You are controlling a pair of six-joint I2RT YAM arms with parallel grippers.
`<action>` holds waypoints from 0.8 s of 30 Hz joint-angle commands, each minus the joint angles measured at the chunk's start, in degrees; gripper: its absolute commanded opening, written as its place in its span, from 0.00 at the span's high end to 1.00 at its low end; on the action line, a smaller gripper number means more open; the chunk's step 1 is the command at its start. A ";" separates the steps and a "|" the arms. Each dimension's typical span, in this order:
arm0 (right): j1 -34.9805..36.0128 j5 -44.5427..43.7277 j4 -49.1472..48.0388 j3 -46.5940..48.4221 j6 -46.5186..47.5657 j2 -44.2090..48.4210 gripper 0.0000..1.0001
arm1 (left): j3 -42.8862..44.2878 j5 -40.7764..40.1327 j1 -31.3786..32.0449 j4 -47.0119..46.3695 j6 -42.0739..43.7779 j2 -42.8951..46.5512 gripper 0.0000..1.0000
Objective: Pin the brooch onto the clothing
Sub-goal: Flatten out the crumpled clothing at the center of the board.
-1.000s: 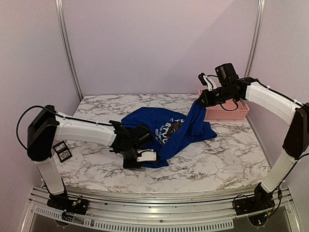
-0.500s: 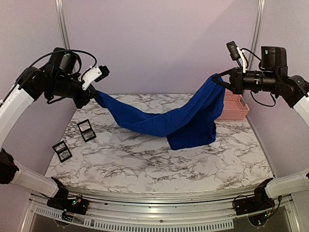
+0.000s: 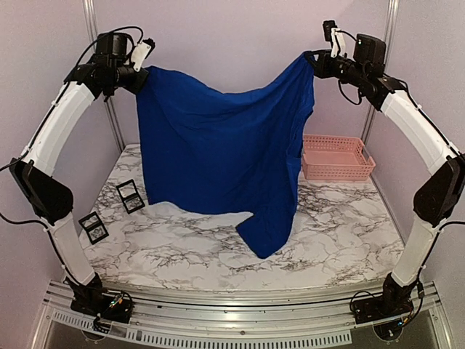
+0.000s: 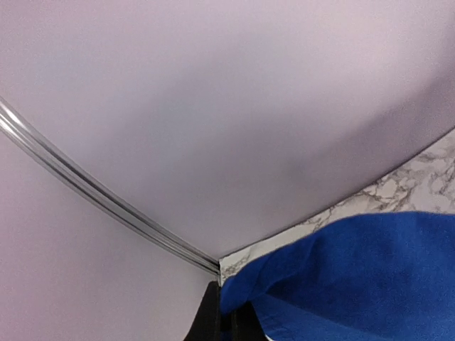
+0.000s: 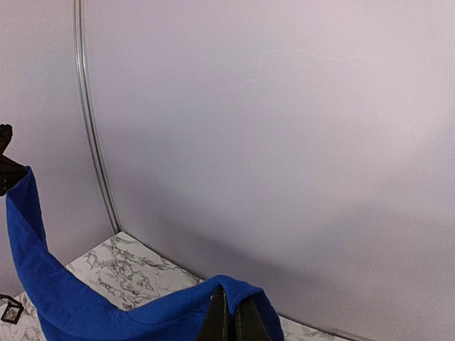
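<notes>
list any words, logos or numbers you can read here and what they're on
None can be read.
The T-shirt hangs with a plain blue side to the top camera; no print shows.
The black-framed cards are too small to read.

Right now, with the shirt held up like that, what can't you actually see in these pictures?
- Top view: the T-shirt's far side. Only plain blue faces the camera, so no print or brooch shows.
- Top view: two black-framed squares, too small to identify.
- Wrist views: the bottom edge cuts off most of the T-shirt, the left gripper and the right gripper.
</notes>
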State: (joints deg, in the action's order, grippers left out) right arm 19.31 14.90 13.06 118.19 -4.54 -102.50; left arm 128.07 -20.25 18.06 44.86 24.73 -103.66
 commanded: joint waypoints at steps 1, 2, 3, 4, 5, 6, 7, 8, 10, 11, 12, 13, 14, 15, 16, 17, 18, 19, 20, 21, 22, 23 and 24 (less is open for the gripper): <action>-3.19 2.34 -19.57 3.38 -1.52 0.14 1.00 | 9.16 -3.80 -1.71 -8.07 -0.35 -2.36 1.00; -3.38 2.75 -20.78 4.30 -1.73 -0.13 1.00 | 9.79 -4.07 -1.96 -9.08 -0.05 -2.62 1.00; -3.47 2.91 -21.06 5.72 -1.41 -0.44 1.00 | 10.26 -4.05 -2.36 -10.04 0.18 -2.73 1.00; -3.50 3.01 -20.52 7.49 -0.88 -0.85 1.00 | 10.64 -3.63 -2.65 -10.52 0.29 -2.84 1.00; -3.56 3.00 -19.83 8.89 -0.51 -1.32 1.00 | 10.70 -2.98 -2.93 -10.70 0.31 -2.84 1.00; -3.61 3.22 -19.24 9.87 0.08 -1.78 1.00 | 10.56 -2.26 -3.19 -10.64 0.36 -2.79 1.00; -3.74 3.75 -18.47 10.10 0.48 -1.88 1.00 | 10.35 -1.64 -3.29 -10.43 0.39 -2.70 1.00; -3.81 4.27 -17.16 10.08 1.18 -1.78 1.00 | 9.97 -1.27 -3.30 -10.21 0.45 -2.58 1.00; -3.84 5.45 -13.73 9.24 2.76 -1.49 1.00 | 8.13 -0.85 -3.50 -10.06 0.60 -1.93 1.00; -3.84 6.62 -11.57 8.24 3.54 -1.20 1.00 | 6.39 -0.28 -3.59 -10.25 0.61 -1.24 1.00; -3.80 8.49 -9.38 6.35 3.83 -0.88 1.00 | 4.26 0.59 -3.88 -10.33 0.60 -0.35 1.00; -3.84 10.79 -7.53 3.68 5.74 0.03 1.00 | 1.26 1.93 -4.10 -10.32 0.71 0.85 1.00; -3.84 14.94 -5.90 0.47 6.64 1.06 1.00 | -2.48 3.10 -4.39 -10.40 1.00 2.31 1.00; -3.79 18.19 -4.39 -3.43 7.50 2.12 1.00 | -6.60 4.74 -4.48 -10.60 1.33 4.19 1.00; -3.71 21.43 -3.21 -7.72 8.15 4.17 1.00 | -11.67 6.12 -4.46 -10.80 2.06 6.11 1.00; -3.61 24.43 -2.02 -12.50 8.23 5.56 1.00 | -16.49 7.78 -4.50 -10.90 2.83 8.26 1.00; -3.23 26.38 -1.04 -17.31 8.16 7.59 1.00 | -22.31 9.52 -4.49 -10.93 3.61 10.69 1.00; -2.66 27.64 -0.01 -22.09 8.01 10.34 1.00 | -30.14 11.16 -4.43 -11.00 4.55 12.87 1.00; -1.75 28.36 1.24 -27.19 8.18 12.09 1.00 | -35.72 13.00 -4.37 -10.78 5.48 15.30 1.00; -0.82 28.63 1.80 -31.93 8.63 14.52 1.00 | -40.84 14.91 -4.26 -10.00 6.49 17.31 1.00; 0.44 28.71 2.21 -37.10 8.79 16.23 1.00 | -45.78 16.25 -4.17 -9.36 7.55 18.99 1.00; 1.79 28.66 2.47 -41.60 8.66 18.54 1.00 | -50.06 16.99 -4.09 -8.87 8.29 20.52 1.00; 3.03 28.46 3.11 -45.37 8.14 19.54 1.00 | -54.30 17.55 -4.01 -8.43 8.86 21.69 1.00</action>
State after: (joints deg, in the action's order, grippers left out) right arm 17.82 37.71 10.55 84.99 2.72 -90.94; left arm 87.15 -9.47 14.17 33.32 29.47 -87.07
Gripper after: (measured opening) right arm 0.022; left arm 0.033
